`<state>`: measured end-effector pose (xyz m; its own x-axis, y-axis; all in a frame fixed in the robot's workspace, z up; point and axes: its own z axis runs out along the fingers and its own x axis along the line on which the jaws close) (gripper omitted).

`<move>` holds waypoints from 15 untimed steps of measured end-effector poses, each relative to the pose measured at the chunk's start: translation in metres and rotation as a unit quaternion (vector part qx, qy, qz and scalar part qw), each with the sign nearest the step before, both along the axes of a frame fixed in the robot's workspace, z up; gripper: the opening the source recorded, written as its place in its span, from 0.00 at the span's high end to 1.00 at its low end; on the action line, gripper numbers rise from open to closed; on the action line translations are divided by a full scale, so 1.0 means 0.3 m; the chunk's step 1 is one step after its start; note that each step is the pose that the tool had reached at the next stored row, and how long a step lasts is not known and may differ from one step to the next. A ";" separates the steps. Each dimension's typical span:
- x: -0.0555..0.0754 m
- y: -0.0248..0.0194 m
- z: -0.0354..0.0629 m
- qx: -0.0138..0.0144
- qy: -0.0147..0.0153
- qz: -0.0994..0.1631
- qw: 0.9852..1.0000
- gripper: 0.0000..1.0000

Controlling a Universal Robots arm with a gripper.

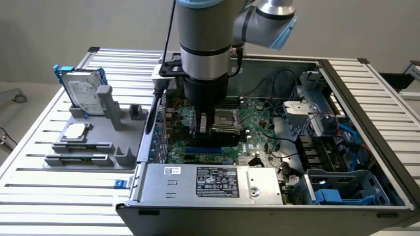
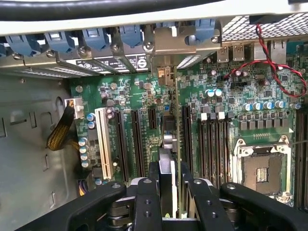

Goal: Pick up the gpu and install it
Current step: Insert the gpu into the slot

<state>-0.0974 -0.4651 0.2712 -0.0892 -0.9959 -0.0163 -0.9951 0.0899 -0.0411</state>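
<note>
While the arm hangs vertical inside the case, its tool clamps the gpu — edge-on — over the motherboard.

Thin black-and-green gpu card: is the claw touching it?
Touching. In the wrist view the claw fingers clamp both faces of the gpu card, edge-on above the motherboard slots.

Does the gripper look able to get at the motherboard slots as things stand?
Likely yes: the case lies open, and the gripper, shut on the gpu, stands right over the motherboard.
</note>
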 end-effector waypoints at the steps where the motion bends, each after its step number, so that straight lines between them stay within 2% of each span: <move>1: -0.002 0.000 -0.002 0.000 0.000 0.000 1.000 0.72; 15: -0.014 0.000 -0.024 0.000 -0.002 -0.001 1.000 0.72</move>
<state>-0.1016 -0.4651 0.2639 -0.0914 -0.9957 -0.0170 -0.9948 0.0921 -0.0442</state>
